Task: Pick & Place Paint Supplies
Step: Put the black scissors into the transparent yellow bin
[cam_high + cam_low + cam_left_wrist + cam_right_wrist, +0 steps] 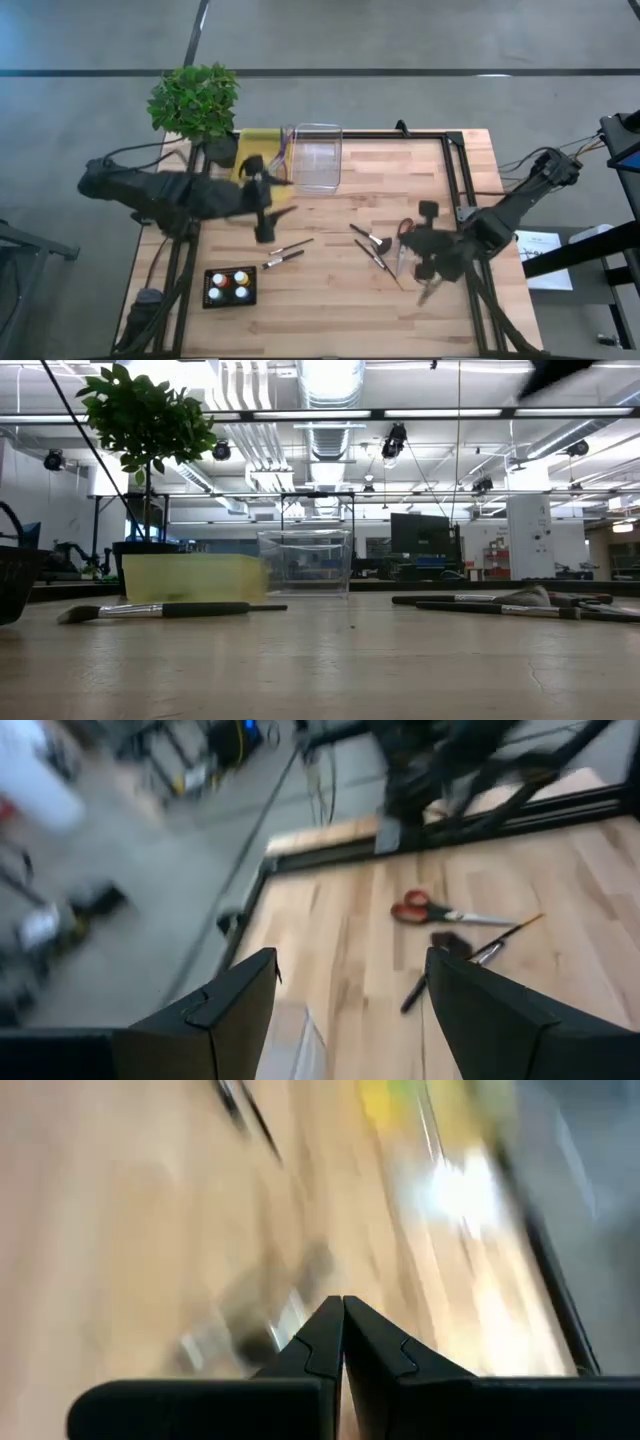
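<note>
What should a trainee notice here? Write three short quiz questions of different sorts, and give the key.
1. True or false: the right hand has its fingers closed together, with nothing between them.
2. Where do the paint bottles stand?
A. in the clear container
B. in the black tray
C. beside the scissors
3. Fill in the blank: the scissors have ___ handles.

Key: 1 true; 2 B; 3 red.
</note>
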Robot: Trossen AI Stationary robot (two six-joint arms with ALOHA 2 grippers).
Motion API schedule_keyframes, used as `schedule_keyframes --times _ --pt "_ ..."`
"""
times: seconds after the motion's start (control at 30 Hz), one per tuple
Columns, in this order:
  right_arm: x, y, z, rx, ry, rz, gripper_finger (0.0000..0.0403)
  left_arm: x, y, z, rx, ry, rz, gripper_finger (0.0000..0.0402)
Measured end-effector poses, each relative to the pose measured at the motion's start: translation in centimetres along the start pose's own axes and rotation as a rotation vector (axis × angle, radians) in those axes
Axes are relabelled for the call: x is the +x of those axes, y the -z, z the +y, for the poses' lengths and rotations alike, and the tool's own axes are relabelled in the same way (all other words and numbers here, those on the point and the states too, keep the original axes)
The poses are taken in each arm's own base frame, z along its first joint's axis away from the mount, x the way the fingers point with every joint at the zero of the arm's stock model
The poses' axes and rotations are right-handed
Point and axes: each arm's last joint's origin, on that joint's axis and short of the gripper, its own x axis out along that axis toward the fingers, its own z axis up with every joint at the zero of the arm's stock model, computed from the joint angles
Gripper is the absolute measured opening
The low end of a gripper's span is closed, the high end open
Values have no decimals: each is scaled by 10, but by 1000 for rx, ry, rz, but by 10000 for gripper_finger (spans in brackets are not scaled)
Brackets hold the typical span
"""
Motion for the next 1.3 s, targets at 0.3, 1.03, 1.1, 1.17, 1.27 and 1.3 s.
schedule_keyframes --times 0.3,1.03,1.1,1.17,1.27,1.3 --pt "31 15 -7 133 32 502 42 -26 -14 -36 170 -3 -132 262" --pt "121 55 20 -342 -179 821 224 -6 31 -64 298 5 -25 262" --pt "123 60 21 -344 -204 804 212 -5 33 -64 300 5 -21 262" --pt "127 63 22 -356 -224 783 199 -5 33 -64 300 6 -21 262" --pt "134 66 26 -384 -253 737 180 -6 31 -64 289 4 -32 262" --pt "136 68 28 -398 -260 730 174 -6 31 -64 288 3 -35 262"
